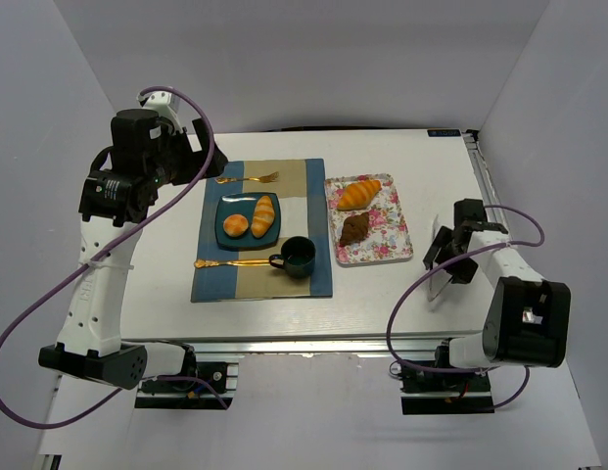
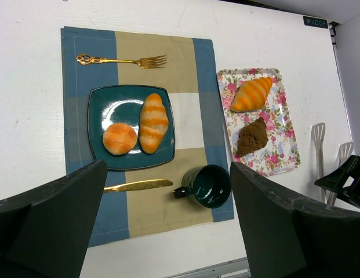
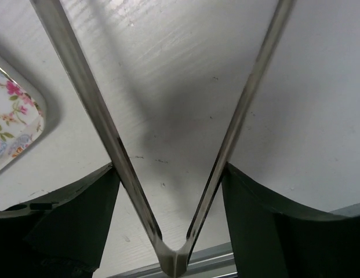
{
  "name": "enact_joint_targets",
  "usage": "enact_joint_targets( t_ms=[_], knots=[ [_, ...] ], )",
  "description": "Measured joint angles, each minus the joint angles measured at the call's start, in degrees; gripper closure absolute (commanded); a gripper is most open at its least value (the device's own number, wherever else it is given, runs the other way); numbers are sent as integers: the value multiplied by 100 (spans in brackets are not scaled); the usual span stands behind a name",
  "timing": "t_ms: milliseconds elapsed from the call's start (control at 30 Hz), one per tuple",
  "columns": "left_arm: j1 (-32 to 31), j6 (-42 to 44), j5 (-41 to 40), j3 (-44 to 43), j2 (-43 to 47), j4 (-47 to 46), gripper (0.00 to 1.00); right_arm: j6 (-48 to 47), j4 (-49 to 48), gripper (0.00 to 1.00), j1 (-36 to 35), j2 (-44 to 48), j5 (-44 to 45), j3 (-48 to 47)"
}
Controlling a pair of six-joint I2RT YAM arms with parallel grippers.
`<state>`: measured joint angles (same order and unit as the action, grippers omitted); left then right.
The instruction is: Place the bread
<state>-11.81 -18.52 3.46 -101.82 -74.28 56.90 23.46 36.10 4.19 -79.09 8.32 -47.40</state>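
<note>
A round bun (image 1: 235,225) and a long striped loaf (image 1: 263,214) lie on a teal plate (image 1: 225,208). An orange croissant (image 1: 358,194) and a brown bread (image 1: 354,228) lie on a floral tray (image 1: 392,245). My left gripper (image 1: 208,157) is raised high above the placemat's far left, open and empty (image 2: 168,168). My right gripper (image 1: 448,259) sits low on the table to the right of the tray. It is open around metal tongs (image 3: 87,98), whose arms spread in a V between the fingers (image 3: 69,220).
A blue and tan placemat (image 1: 318,196) carries the plate, a gold fork (image 1: 247,178), a gold knife (image 1: 230,262) and a dark teal mug (image 1: 298,257). White walls enclose the table on the left, back and right. The table's front edge is close behind the tongs' hinge.
</note>
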Motion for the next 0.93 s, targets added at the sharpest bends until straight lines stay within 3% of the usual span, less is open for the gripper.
enact_joint_targets(
  t_ms=[33,67,267,600,933],
  knots=[
    [0,0,2,0,2,2,2,0,0,13,0,-39,-15,17],
    [0,0,0,0,2,0,2,13,2,11,0,-61,-24,24],
    [0,2,-2,0,2,2,2,9,330,11,0,42,-57,-184],
    [0,2,-4,-28,-22,4,2,81,1054,11,0,1283,-369,-1727],
    [0,-122,184,-214,-142,-101,2,267,1628,10,0,2312,-551,-1825]
  ],
)
